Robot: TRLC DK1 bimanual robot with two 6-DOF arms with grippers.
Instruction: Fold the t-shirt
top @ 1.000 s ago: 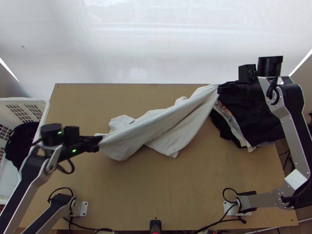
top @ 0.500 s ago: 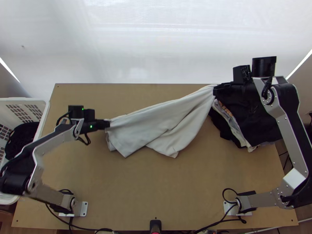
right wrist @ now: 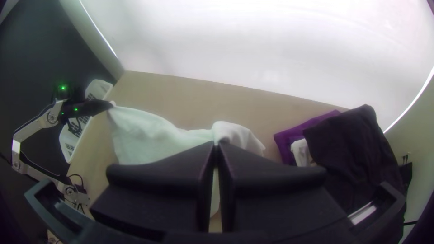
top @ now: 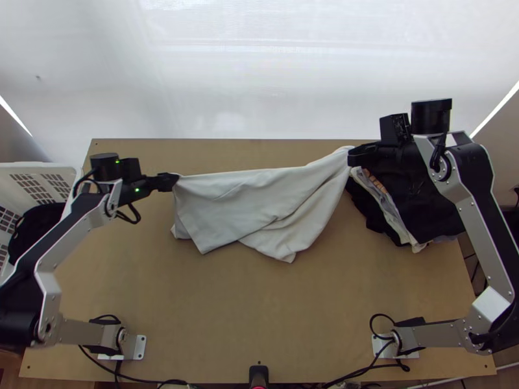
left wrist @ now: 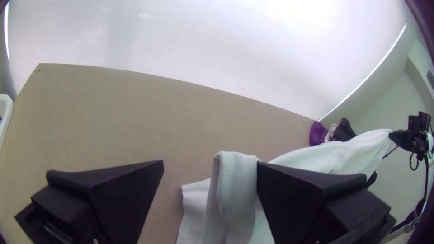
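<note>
One pale T-shirt [top: 253, 201], bunched in overlapping layers over the tabletop [top: 259, 311], long axis running from arm to arm. Left fingers [left wrist: 124, 194]: apart, one right beside its near corner. Right fingers [right wrist: 181, 167]: clamped on its opposite end.

Top cam: high over bench [top: 272, 311] near edge, steep down. Wrist cams: closer, facing far. All share bench, white backdrop [top: 259, 71].
</note>
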